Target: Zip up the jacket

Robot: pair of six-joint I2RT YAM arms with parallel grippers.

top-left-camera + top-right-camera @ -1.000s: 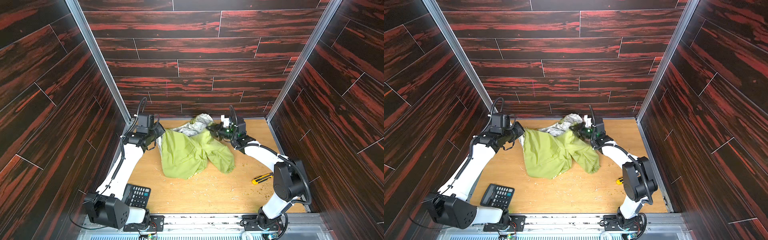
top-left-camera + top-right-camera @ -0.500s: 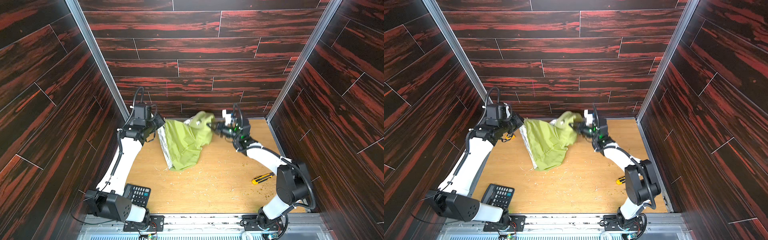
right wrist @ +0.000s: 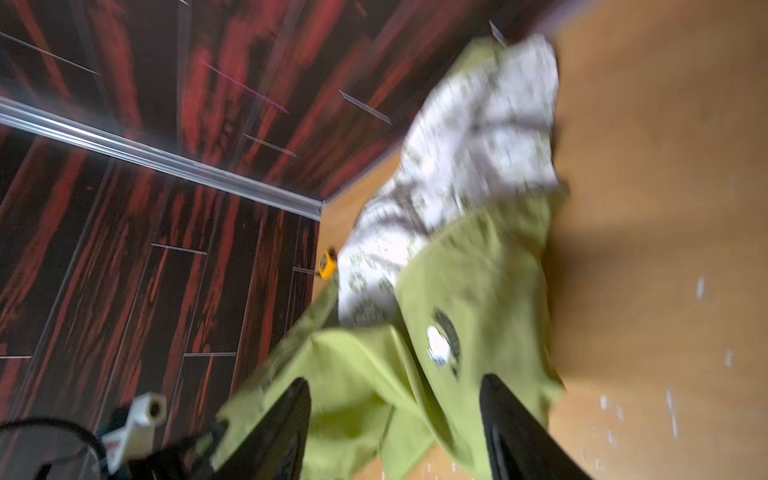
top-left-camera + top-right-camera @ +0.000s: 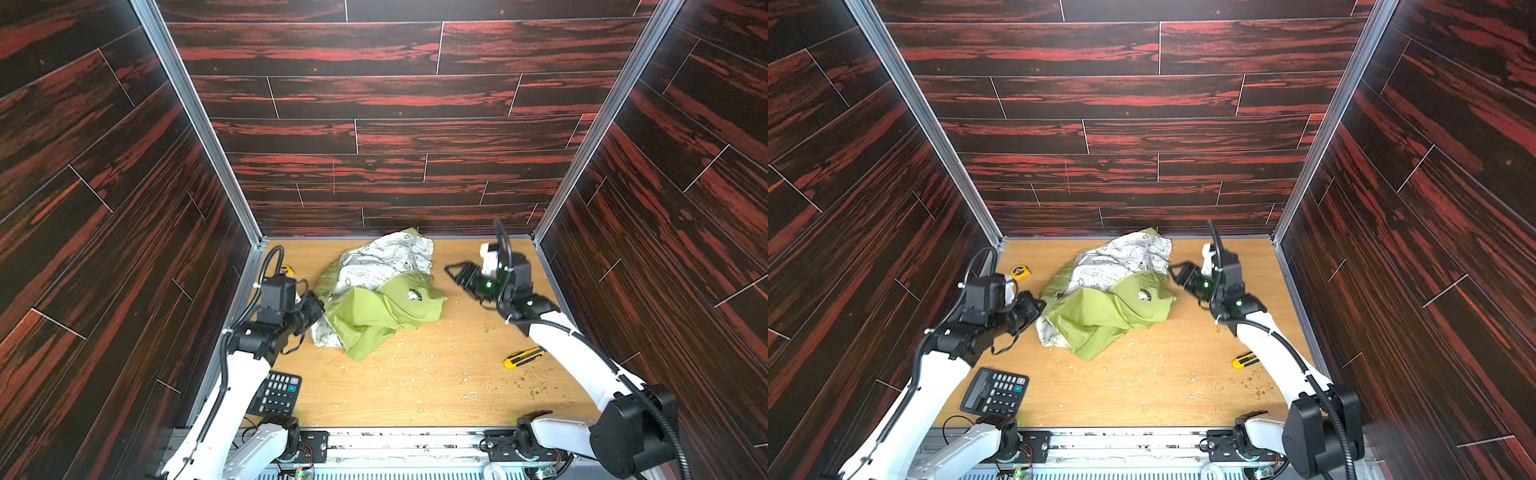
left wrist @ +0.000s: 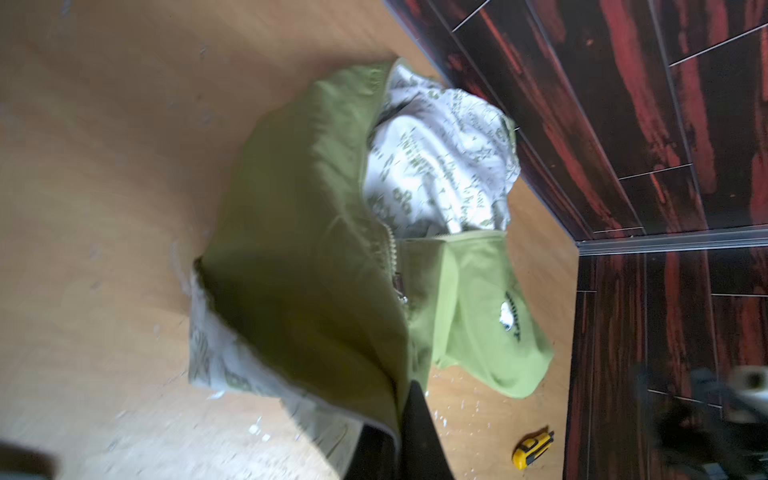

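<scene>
The lime-green jacket (image 4: 374, 316) (image 4: 1100, 311) lies in a crumpled heap at the back middle of the table, with its white printed lining (image 4: 386, 257) turned up toward the back wall. Its chest logo (image 4: 414, 295) faces up. In the left wrist view the zipper (image 5: 390, 257) runs down a fold, partly hidden. My left gripper (image 4: 318, 309) (image 4: 1038, 305) (image 5: 406, 390) is shut on the jacket's left edge. My right gripper (image 4: 453, 272) (image 4: 1177, 270) (image 3: 397, 381) hangs open just right of the heap, holding nothing.
A black calculator (image 4: 276, 392) (image 4: 996, 392) lies at the front left beside my left arm. A yellow utility knife (image 4: 523, 357) (image 4: 1244, 359) lies at the right. A yellow tape measure (image 4: 1020, 272) sits at the back left. Small scraps litter the wooden table (image 4: 415, 395).
My right gripper has opened and let go of the jacket, then drawn back to the right. The jacket has dropped from a lifted drape into a heap. My left gripper came down, still gripping.
</scene>
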